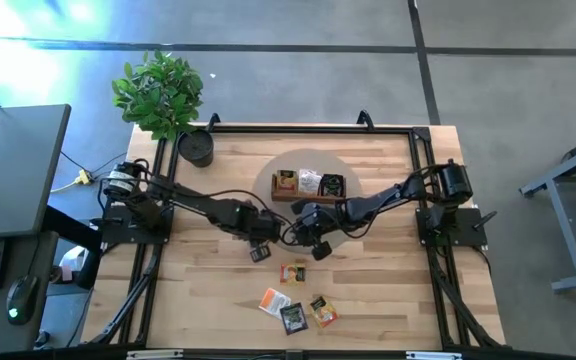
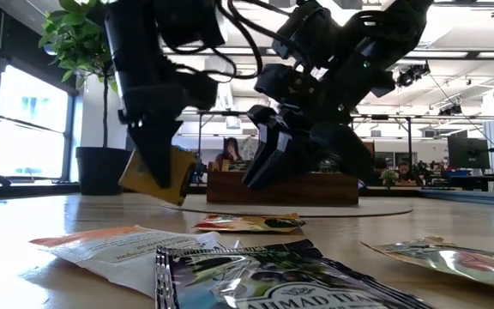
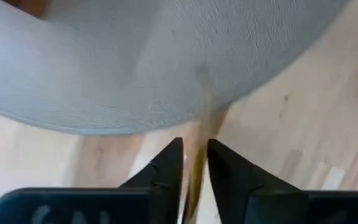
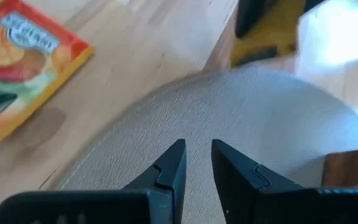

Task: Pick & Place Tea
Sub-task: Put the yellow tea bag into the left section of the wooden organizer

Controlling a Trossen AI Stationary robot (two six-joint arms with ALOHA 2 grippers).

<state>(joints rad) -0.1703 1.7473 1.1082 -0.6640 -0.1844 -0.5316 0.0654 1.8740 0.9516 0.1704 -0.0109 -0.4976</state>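
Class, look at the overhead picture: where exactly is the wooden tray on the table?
In the high view the wooden tray sits on a round grey mat at the table's far middle, just beyond the two grippers, right of the potted plant.

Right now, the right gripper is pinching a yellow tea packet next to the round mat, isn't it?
Not quite. The left gripper is the one pinching the yellow tea packet next to the round mat. The left wrist view shows the packet's edge between its fingers. The right gripper holds nothing.
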